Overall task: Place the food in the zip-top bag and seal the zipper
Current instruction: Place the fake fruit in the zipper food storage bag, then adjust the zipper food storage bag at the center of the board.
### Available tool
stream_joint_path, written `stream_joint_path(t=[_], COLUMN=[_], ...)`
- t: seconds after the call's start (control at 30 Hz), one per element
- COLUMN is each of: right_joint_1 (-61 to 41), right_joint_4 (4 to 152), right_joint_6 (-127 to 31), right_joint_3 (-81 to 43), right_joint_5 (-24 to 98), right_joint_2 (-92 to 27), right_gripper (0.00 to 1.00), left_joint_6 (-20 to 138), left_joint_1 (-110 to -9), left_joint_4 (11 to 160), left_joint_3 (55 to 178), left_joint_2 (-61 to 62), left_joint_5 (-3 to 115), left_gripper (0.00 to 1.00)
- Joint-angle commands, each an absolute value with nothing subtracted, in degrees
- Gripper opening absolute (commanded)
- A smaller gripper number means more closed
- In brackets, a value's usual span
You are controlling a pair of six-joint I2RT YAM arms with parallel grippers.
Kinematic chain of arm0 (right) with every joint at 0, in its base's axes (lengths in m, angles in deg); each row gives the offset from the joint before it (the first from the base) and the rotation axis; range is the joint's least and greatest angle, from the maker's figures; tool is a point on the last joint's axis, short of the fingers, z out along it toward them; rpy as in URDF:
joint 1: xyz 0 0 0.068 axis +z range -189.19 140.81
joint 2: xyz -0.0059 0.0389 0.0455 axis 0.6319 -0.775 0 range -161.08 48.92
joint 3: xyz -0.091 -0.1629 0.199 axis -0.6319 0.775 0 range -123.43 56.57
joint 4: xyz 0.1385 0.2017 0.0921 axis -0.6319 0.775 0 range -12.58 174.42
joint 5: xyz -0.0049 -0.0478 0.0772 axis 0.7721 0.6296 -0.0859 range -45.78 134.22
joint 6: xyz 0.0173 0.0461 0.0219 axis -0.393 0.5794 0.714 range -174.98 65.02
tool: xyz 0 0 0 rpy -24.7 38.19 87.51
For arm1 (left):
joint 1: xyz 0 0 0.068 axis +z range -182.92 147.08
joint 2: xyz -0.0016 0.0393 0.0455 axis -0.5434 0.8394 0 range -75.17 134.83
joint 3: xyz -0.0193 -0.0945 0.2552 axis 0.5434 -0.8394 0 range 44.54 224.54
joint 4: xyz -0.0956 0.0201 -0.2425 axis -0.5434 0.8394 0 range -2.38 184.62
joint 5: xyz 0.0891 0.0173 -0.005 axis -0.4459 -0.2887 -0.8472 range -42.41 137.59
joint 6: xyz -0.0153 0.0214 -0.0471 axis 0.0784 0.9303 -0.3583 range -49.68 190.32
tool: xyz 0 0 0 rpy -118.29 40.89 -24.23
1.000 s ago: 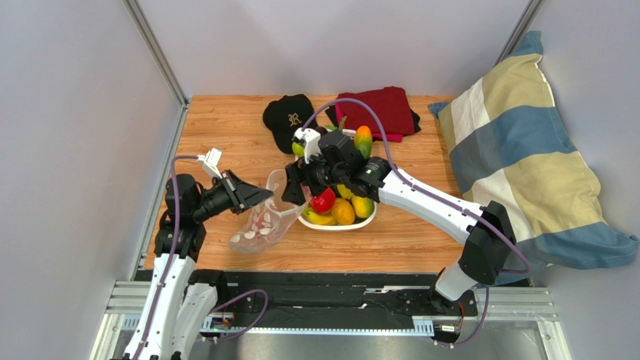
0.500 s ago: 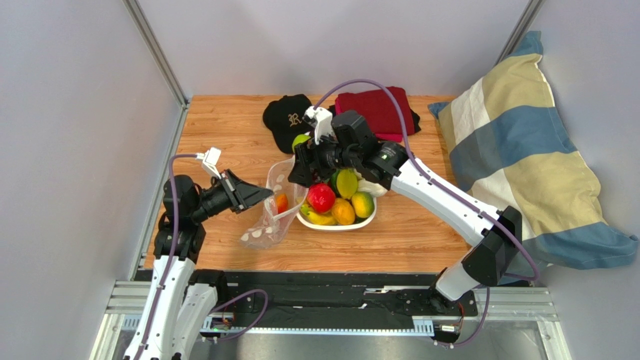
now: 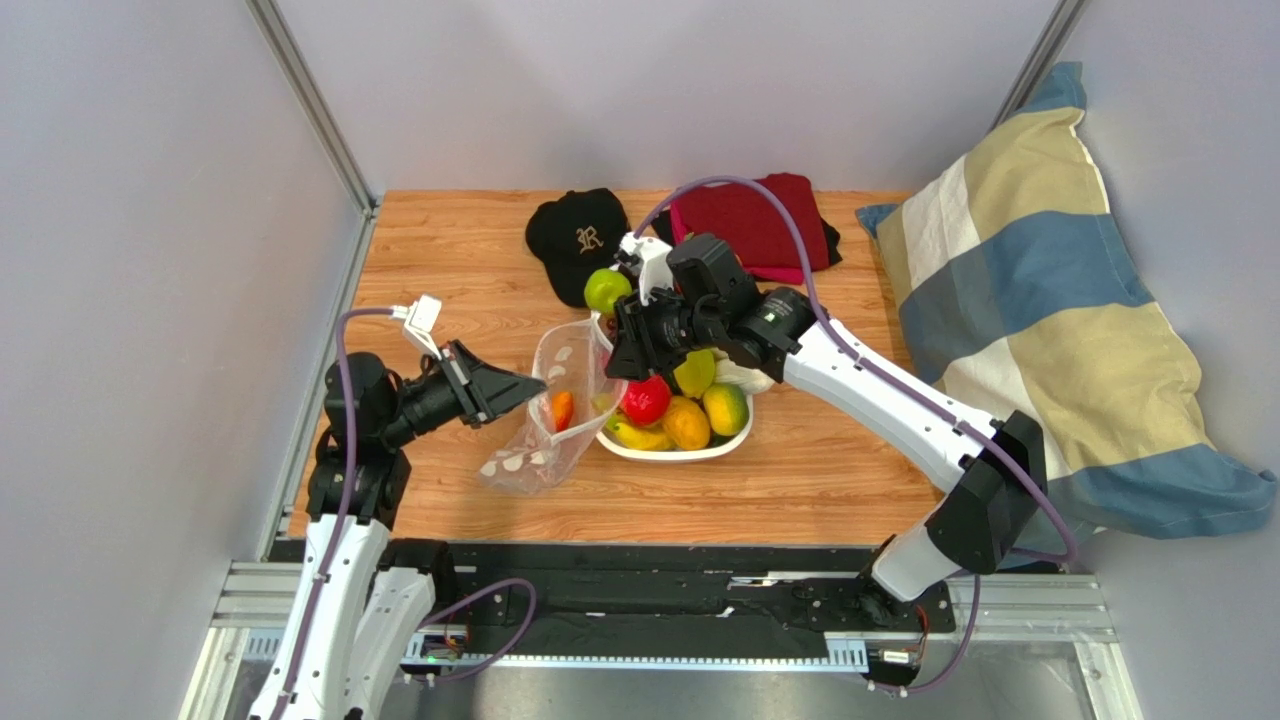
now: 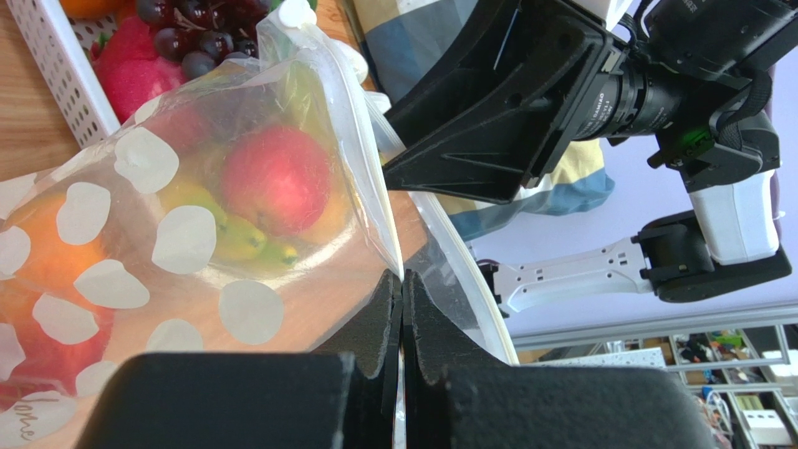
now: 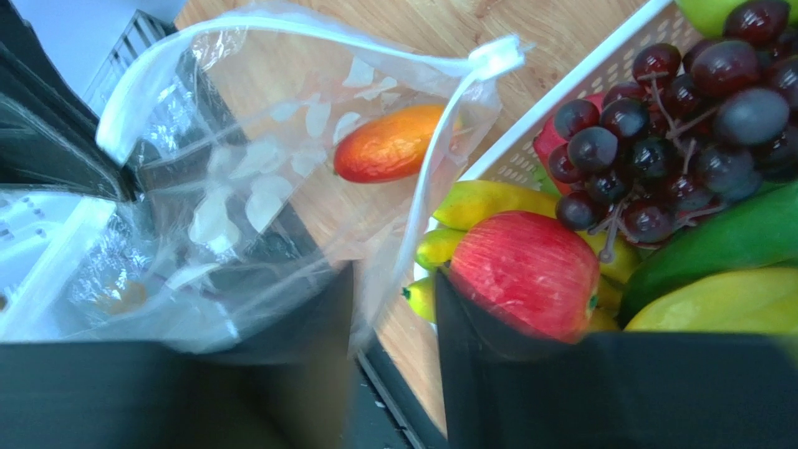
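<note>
The zip-top bag [image 3: 544, 428] hangs open left of the white tray [image 3: 739, 438]. My left gripper [image 4: 402, 281] is shut on its near edge. An orange piece of food [image 5: 389, 142] lies inside the bag [image 5: 234, 187], and the white zipper [image 5: 281, 21] arches over its mouth. My right gripper [image 5: 393, 318] hovers between the bag's mouth and the tray, open with nothing in it. Below it in the tray lie a red apple [image 5: 524, 271], dark grapes [image 5: 674, 140] and yellow pieces. A green apple [image 3: 607, 288] sits at the tray's far end.
A black cap [image 3: 576, 233] and a folded red cloth [image 3: 759, 218] lie at the back of the wooden table. A striped pillow [image 3: 1037, 315] fills the right side. Grey walls close in the left and the back.
My right gripper drew back from over the bag towards the tray and its jaws narrowed. The orange piece now lies in the bag. The left gripper stayed put.
</note>
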State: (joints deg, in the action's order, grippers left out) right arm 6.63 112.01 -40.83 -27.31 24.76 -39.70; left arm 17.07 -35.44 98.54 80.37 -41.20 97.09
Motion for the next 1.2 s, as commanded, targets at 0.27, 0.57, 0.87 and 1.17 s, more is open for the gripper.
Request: stream_joint_path(t=[0.27, 0.57, 0.87, 1.17], right_joint_1=[6.9, 9.2, 12.1, 14.2], right_joint_4=[108.1, 106.2, 106.3, 108.5], right_joint_6=[-35.9, -30.7, -22.3, -20.2], right_joint_3=[-31.0, -32.6, -39.6, -43.1], right_joint_5=[21.9, 23.3, 30.1, 34.6], right_joint_2=[-41.1, -44.5, -47.3, -50.5], right_gripper=[0.00, 0.00, 0.00, 0.00], left_joint_6=[50.3, 55.6, 46.7, 46.1], left_joint_1=[-35.0, -35.1, -38.5, -42.9], left_joint_4=[132.8, 140.4, 137.5, 137.7], left_joint_3=[97.9, 105.4, 106.8, 107.5], left_joint_2=[-34.8, -32.2, -32.6, -26.0], left_joint_5=[82.3, 86.7, 83.5, 70.5], left_gripper=[0.54, 0.60, 0.92, 0.67])
